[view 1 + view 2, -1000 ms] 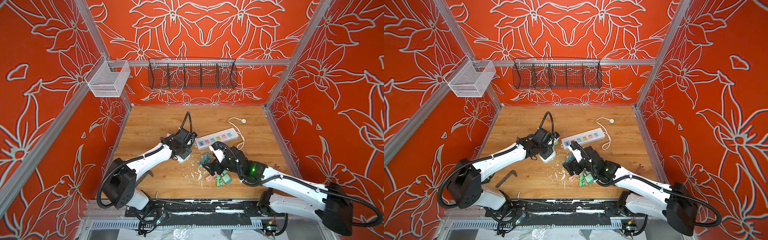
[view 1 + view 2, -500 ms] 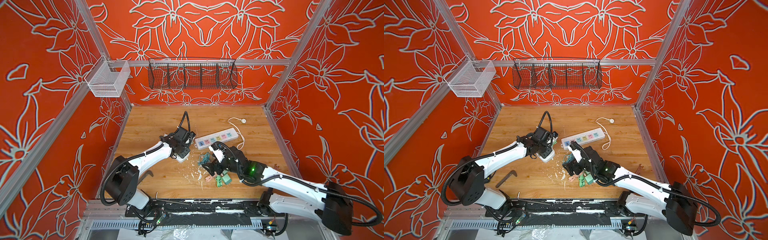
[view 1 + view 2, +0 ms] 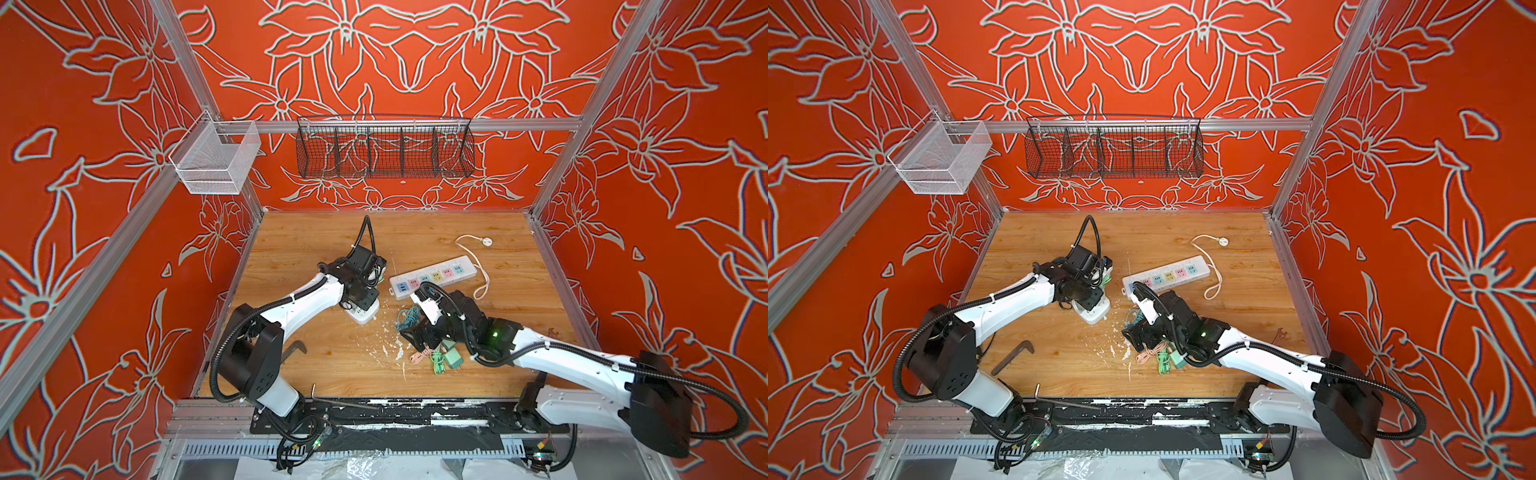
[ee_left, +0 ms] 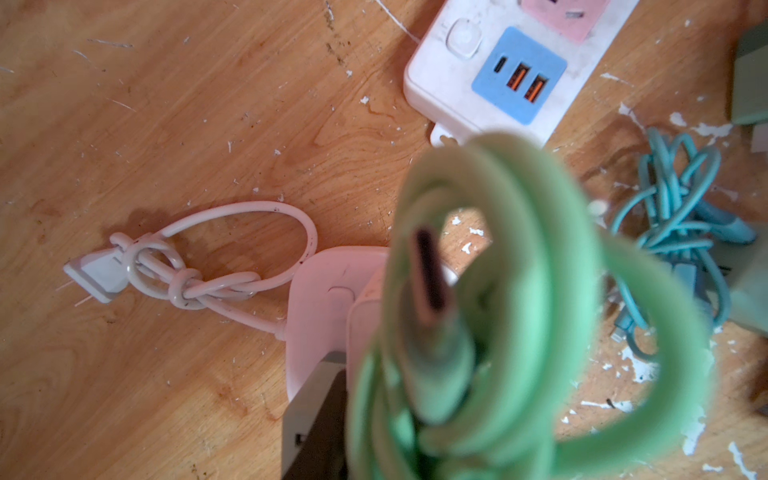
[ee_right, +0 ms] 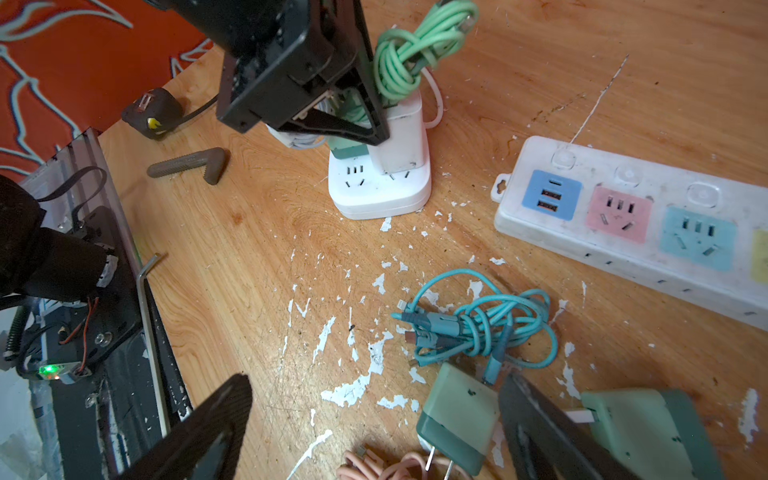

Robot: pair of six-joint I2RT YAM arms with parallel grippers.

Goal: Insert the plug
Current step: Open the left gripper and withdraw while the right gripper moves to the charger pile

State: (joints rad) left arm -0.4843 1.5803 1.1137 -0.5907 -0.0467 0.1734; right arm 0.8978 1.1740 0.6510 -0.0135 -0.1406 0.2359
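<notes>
A pale green wall plug wound with green cable is pinched by the left hand directly over a small white square socket block, beside its seated white adapter. Prongs pressed down misaligned could shove the unbraced block; the right hand is spread wide, empty.

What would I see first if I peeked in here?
First, the bright orange flower walls all around. Then, in the middle, the left gripper holding a green plug with its coiled cable down at a white socket cube. Beside the cube lies a long power strip with colourful sockets.
</notes>
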